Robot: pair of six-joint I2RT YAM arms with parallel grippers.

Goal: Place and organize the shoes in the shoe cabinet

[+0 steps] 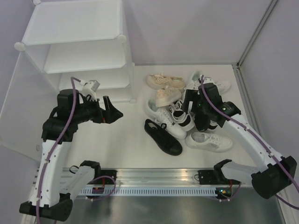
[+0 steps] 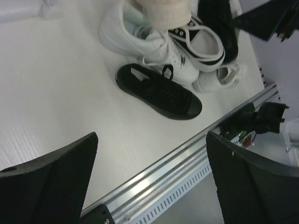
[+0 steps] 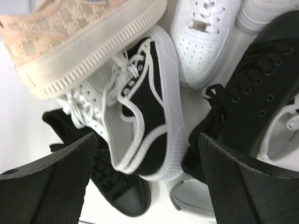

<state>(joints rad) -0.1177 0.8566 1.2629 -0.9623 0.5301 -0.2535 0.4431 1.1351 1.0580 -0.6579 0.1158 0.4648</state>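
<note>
Before me lay a white table (image 1: 126,144), a slotted aluminium rail (image 1: 154,178) along its near edge, pale lilac walls (image 1: 187,28) behind.

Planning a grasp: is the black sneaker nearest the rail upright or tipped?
Upright: the black sneaker rests on its sole, laces facing up.

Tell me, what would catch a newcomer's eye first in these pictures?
The jumbled pile of sneakers at the centre-right of the table stands out first, beige, white and black ones lying over each other. The right end effector hangs open right above it, over a black-and-white sneaker. At the far left stands the tall white shoe cabinet, with the left end effector open in front of it.
</note>
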